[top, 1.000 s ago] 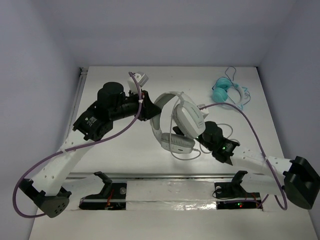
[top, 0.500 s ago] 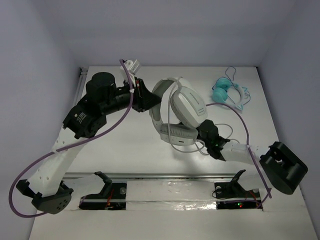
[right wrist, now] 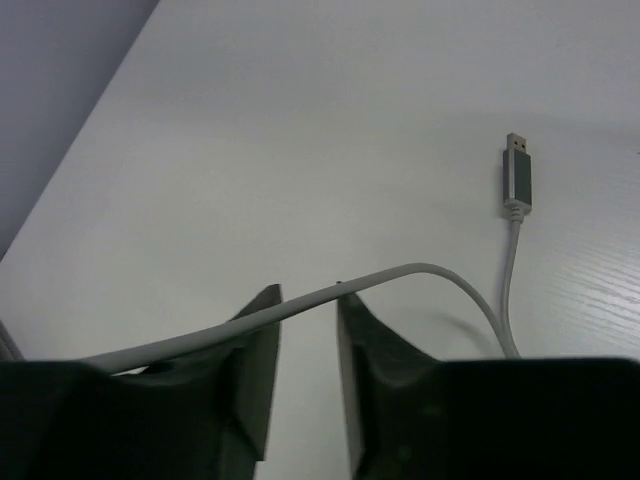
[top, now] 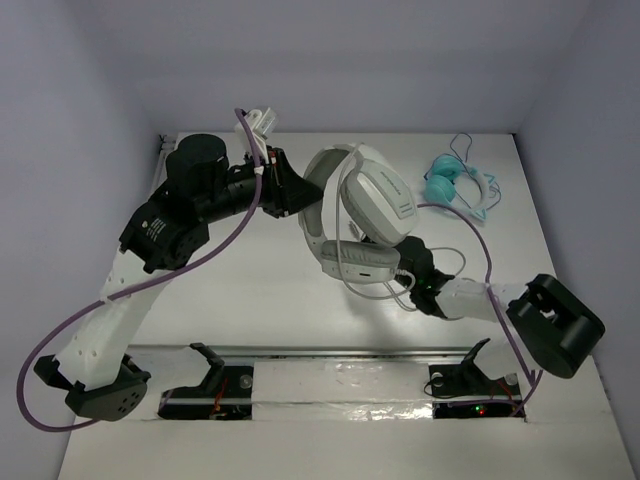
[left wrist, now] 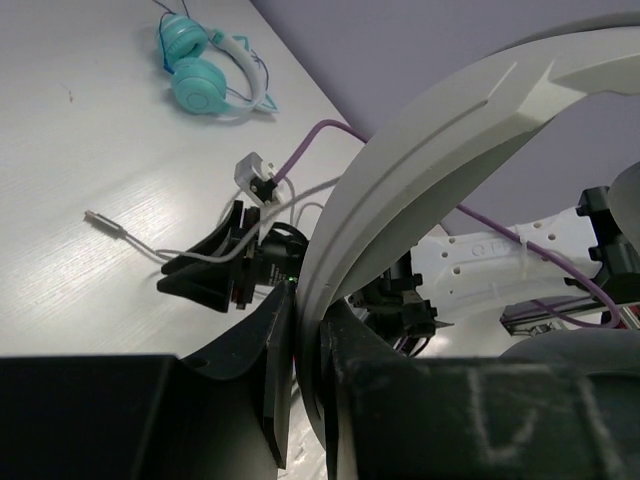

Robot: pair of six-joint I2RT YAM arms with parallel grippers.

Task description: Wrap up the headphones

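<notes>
The white headphones (top: 372, 205) are held up off the table. My left gripper (top: 297, 196) is shut on their wide headband (left wrist: 450, 130), which runs up between its jaws in the left wrist view. My right gripper (top: 408, 266) sits just below the lower ear cup (top: 358, 262). Its jaws stand slightly apart, and the thin grey cable (right wrist: 430, 268) lies across both fingertips without being pinched. The cable's USB plug (right wrist: 517, 175) lies flat on the table. Grey cable loops (top: 385, 292) hang under the ear cup. The right gripper also shows in the left wrist view (left wrist: 215, 275).
Small teal headphones (top: 452, 185) with a thin blue cord lie at the back right; they also show in the left wrist view (left wrist: 198, 70). A purple arm cable (top: 480, 235) arches over the right side. The table's front rail (top: 330, 352) runs along the near edge.
My left arm has moved up, turning the headphones more upright. My right gripper has moved left, closer under the lower ear cup, and its elbow has drawn in.
</notes>
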